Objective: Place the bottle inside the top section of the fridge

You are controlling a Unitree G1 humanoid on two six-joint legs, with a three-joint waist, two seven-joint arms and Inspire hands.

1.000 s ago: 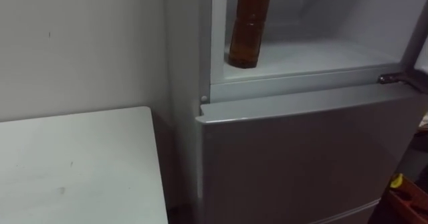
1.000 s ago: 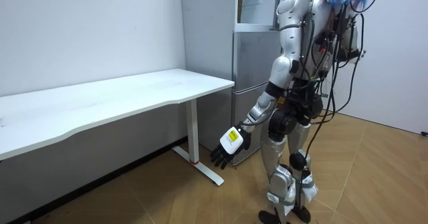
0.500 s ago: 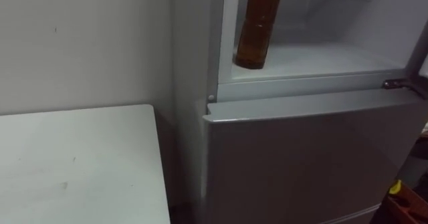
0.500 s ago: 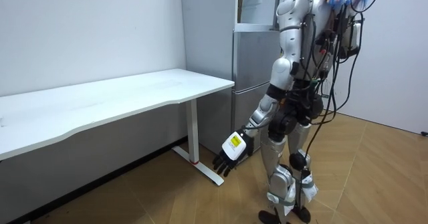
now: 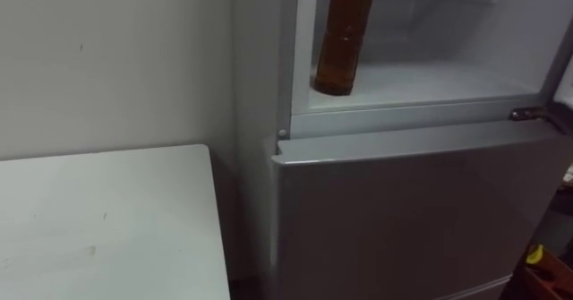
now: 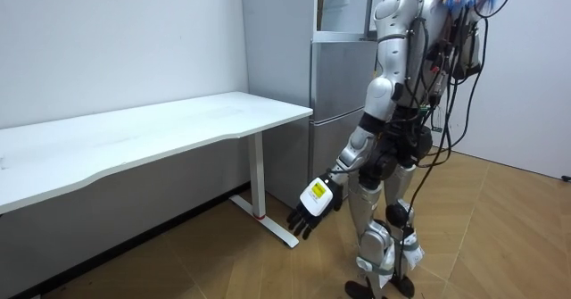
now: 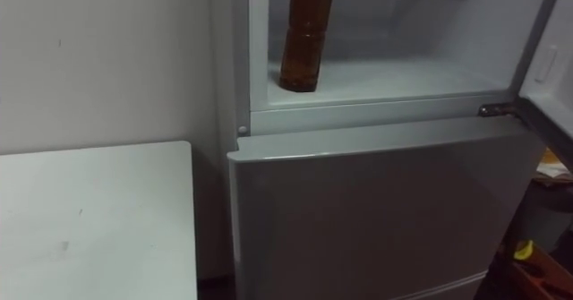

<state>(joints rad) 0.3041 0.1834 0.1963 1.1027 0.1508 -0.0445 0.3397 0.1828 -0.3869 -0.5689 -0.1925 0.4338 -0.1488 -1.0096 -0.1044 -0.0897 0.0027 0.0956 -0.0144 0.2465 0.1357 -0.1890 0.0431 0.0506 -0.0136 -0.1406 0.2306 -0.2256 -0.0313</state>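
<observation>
1. Amber-brown ribbed plastic bottle (image 5: 343, 36) stands upright on the white floor of the upper fridge compartment (image 5: 439, 78), near its front left corner. Its top runs out of frame and nothing touches it.
2. Grey open upper door (image 7: 553, 72) is swung out at the robot's right. The grey lower fridge door (image 5: 412, 210) is closed.
3. Left hand (image 6: 310, 212) hangs low beside the robot's leg in the room view, with its fingers loose and apart, holding nothing.
4. Key relation: the bottle lies well above and ahead of this hand, with its long axis vertical. Hand and bottle are well apart.
5. Judgement: the placing looks done. If the upper door is to be closed, it sits on the robot's right, far from the hanging left hand.
6. Count: one bottle, one fridge with one door open and one shut, and one white flat-topped table (image 5: 107, 219) just left of the fridge.
</observation>
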